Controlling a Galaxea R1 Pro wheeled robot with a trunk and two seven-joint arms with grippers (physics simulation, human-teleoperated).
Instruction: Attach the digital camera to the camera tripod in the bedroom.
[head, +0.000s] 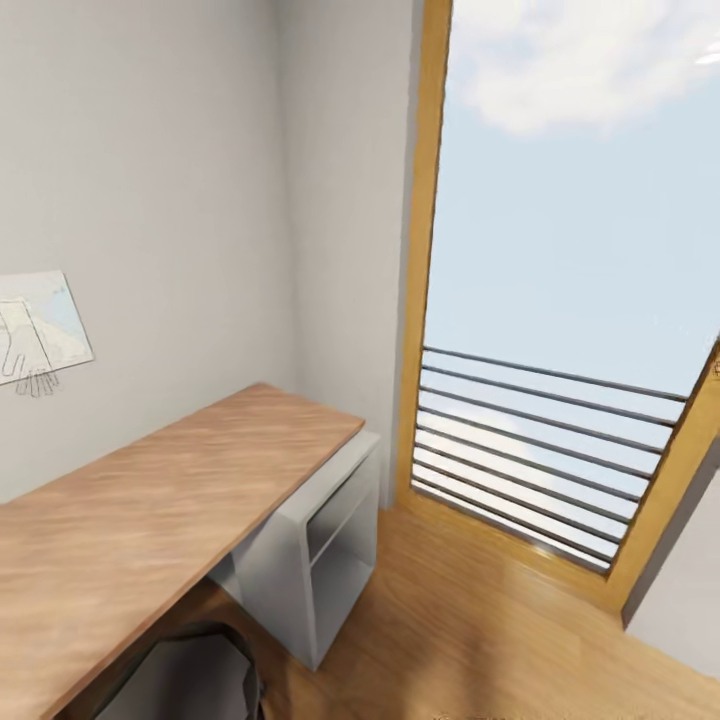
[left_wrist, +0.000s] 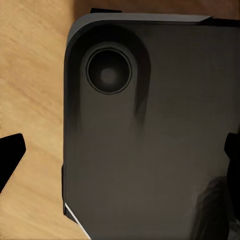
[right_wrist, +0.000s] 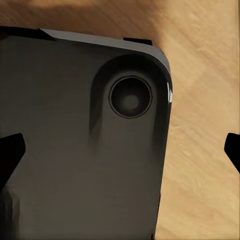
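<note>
I face a corner of grey-white walls (head: 180, 150). A wood-topped desk (head: 150, 500) runs along the left wall, with a white open shelf unit (head: 330, 540) under its far end. Right of it, a tall wood-framed window (head: 570, 250) shows bright sky behind horizontal rails. A map poster (head: 40, 325) hangs left. Light wood floor (head: 470, 620).

Bedroom (head: 180, 200): we note grey-white walls and light wood floor.
Worktop (head: 150, 490): wood-topped, against the wall, white shelf unit beneath.

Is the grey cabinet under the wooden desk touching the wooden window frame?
Apart. The head view shows a strip of floor and grey-white wall between the cabinet under the desk and the window frame.
</note>
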